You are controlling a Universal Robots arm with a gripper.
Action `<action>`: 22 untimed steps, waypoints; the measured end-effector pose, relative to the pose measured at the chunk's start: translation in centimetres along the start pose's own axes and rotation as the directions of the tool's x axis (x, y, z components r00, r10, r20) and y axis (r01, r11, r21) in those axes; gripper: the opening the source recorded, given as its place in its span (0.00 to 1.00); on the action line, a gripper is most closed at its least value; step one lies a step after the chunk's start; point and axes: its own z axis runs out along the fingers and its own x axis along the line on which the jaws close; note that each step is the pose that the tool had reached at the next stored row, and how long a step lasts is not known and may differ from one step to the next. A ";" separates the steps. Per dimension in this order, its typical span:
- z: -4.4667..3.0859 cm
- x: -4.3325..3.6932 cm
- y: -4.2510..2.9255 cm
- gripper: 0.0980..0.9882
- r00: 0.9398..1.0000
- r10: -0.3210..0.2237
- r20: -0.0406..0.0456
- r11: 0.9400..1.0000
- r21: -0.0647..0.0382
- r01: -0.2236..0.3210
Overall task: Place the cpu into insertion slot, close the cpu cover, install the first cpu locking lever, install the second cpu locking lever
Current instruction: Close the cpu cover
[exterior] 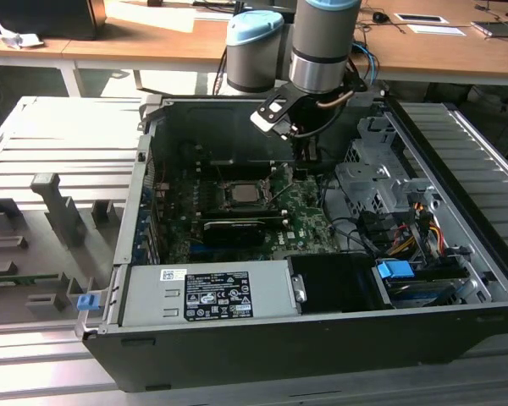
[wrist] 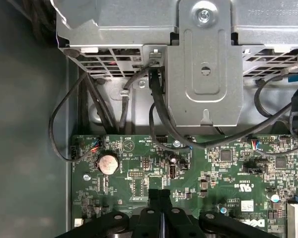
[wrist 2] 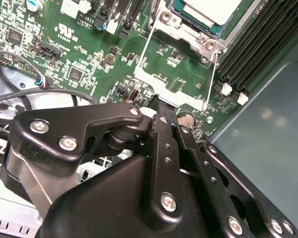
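The cpu [exterior: 240, 194] lies flat with its silvery face up in the insertion slot [wrist 2: 209, 43] on the green board, and it also appears in the second wrist view [wrist 2: 208, 9]. The cpu cover [wrist 2: 144, 77], a thin silvery frame with board showing through its middle, stands swung open from the slot toward my gripper. My gripper [exterior: 303, 165] hangs inside the case to the exterior view's right of the slot, its fingers shut together with nothing between them. Its tip [wrist 2: 161, 106] sits right at the cover's free edge; I cannot tell whether they touch.
The open computer case holds a grey labelled power supply [exterior: 212, 296] at the front and a metal drive cage [exterior: 372, 182] with cables at the exterior view's right. A black card [exterior: 233, 230] lies below the slot. Long black memory slots [wrist 2: 258, 44] run beside it.
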 end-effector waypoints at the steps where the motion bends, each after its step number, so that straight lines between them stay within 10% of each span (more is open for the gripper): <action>1: 0.00 0.00 -0.05 0.01 1.000 0.000 0.000 1.000 0.000 0.000; 22: -0.10 -0.02 -2.72 0.01 1.000 0.000 0.000 1.000 0.000 0.000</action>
